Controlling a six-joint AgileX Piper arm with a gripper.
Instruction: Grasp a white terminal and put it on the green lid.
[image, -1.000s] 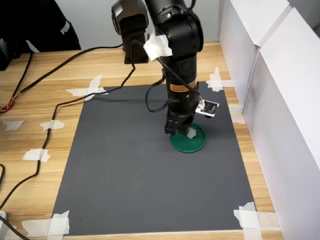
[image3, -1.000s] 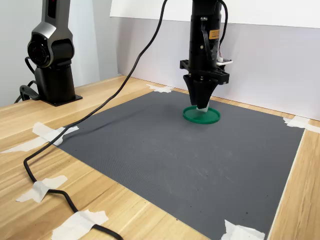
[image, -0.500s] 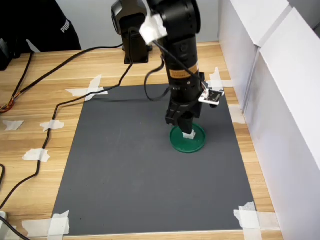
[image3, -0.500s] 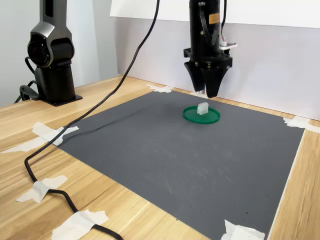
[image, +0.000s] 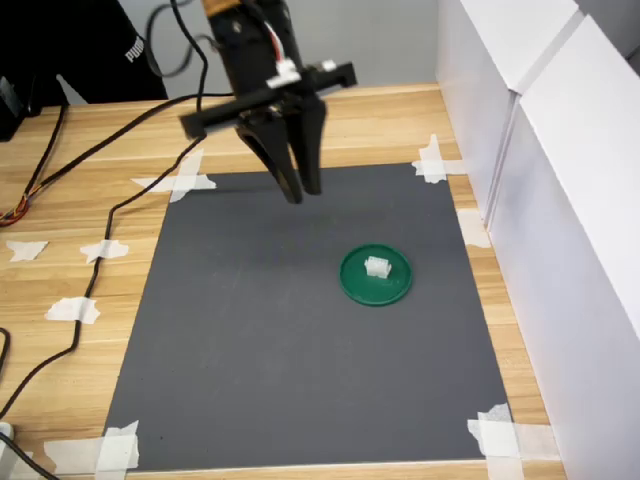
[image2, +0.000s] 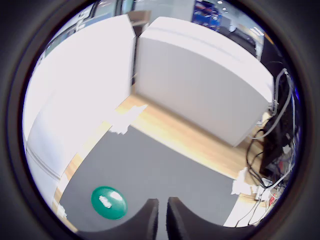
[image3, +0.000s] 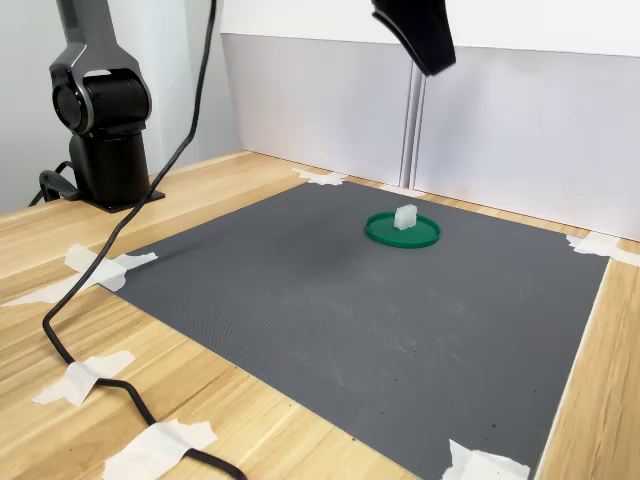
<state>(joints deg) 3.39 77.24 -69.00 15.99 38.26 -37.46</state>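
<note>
Gray mat (image: 300, 340) bears green lid (image: 375, 276) with white terminal (image: 377, 267); wrist view shows hand (image2: 162, 215) nearly together.

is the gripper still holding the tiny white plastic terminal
No, the tiny white plastic terminal rests on the round green lid, with the gripper raised away and empty.

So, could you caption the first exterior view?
White terminal resting on the green lid; gripper raised clear, empty.

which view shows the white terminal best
The first exterior view: it looks down on the white terminal, which sits clear and unblocked on the green lid. The second exterior view shows it from a low side angle as a small upright block; the wrist view shows only a tiny distorted white speck on the lid.
</note>
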